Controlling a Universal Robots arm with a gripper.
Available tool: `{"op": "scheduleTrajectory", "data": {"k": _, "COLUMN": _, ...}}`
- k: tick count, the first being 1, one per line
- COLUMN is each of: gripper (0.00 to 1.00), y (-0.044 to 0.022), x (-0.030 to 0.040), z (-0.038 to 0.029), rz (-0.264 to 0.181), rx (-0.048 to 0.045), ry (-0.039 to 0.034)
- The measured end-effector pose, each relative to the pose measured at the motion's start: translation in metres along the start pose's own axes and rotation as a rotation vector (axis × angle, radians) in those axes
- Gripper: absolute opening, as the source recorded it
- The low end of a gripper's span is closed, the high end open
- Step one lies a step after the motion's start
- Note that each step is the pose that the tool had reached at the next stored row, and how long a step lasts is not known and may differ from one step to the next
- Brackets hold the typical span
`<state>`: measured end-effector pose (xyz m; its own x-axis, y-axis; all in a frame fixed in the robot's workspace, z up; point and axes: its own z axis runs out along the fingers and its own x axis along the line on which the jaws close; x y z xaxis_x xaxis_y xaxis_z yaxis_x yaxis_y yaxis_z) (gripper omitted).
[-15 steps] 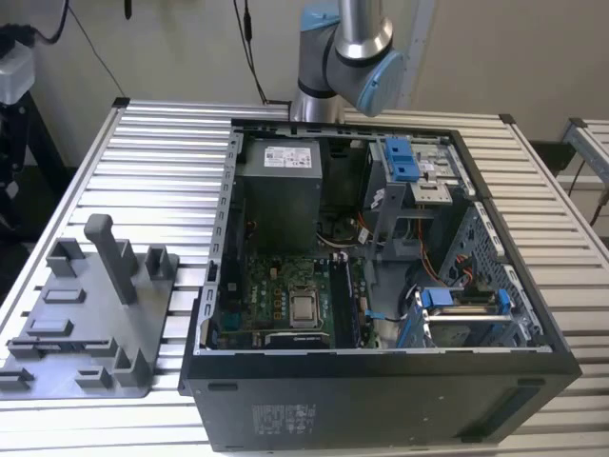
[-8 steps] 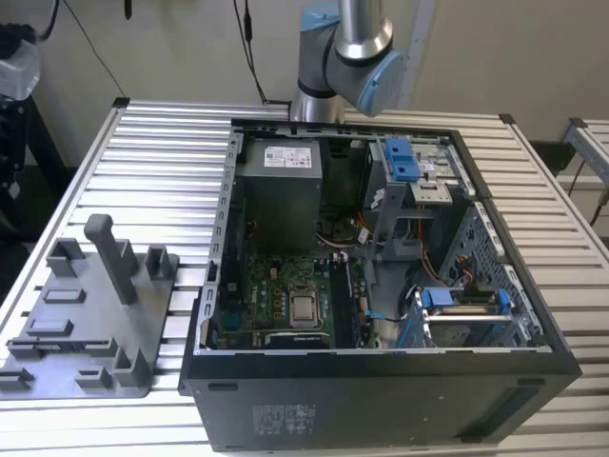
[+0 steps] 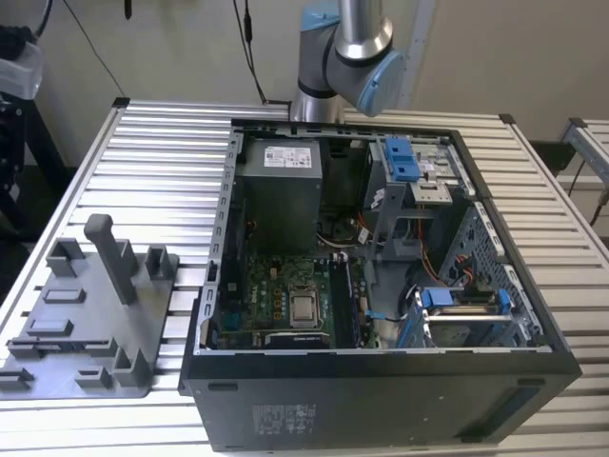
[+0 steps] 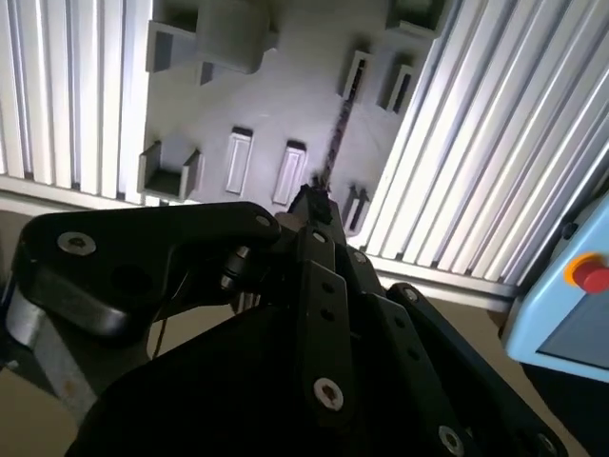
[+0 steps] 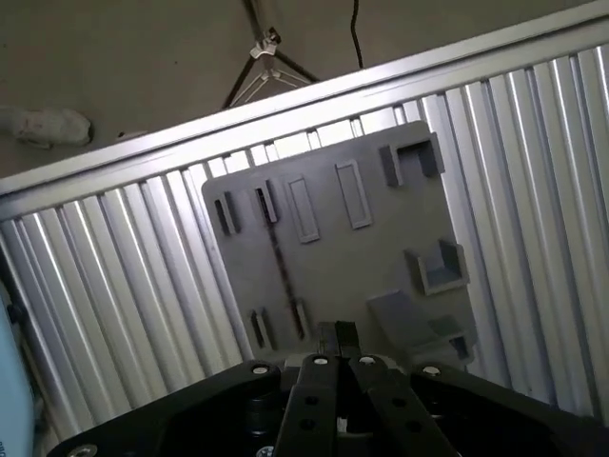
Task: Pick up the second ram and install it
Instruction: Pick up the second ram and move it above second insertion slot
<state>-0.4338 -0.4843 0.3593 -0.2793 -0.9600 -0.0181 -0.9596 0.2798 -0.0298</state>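
The second ram is a thin dark stick standing on edge between small holders on the grey fixture tray. In the second wrist view it is the same narrow dark line across the tray. My gripper hangs well above the tray with its black fingers pressed together and nothing between them. In the second wrist view the gripper lines up with one end of the stick. The holder pair beside the stick stands empty.
The open computer case lies on the slatted aluminium table, with the motherboard's memory slots beside the processor. The grey tray sits at the exterior view's left. A light blue box with a red button is off the table's edge.
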Motion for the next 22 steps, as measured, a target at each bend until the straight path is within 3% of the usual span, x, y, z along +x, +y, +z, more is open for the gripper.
{"op": "scheduleTrajectory", "data": {"k": 7, "gripper": 0.11, "y": 0.0008, "x": 0.0003, "z": 0.0051, "rz": -0.078, "rx": -0.0086, "ry": -0.0001}}
{"op": "scheduleTrajectory", "data": {"k": 12, "gripper": 0.11, "y": 0.0009, "x": 0.0003, "z": 0.0067, "rz": -0.111, "rx": -0.0255, "ry": 0.0029}}
{"op": "scheduleTrajectory", "data": {"k": 19, "gripper": 0.11, "y": 0.0008, "x": 0.0003, "z": 0.0066, "rz": -0.115, "rx": -0.0257, "ry": 0.0030}}
{"op": "scheduleTrajectory", "data": {"k": 22, "gripper": 0.18, "y": 0.0008, "x": 0.0003, "z": 0.0066, "rz": -0.117, "rx": -0.0258, "ry": 0.0030}}
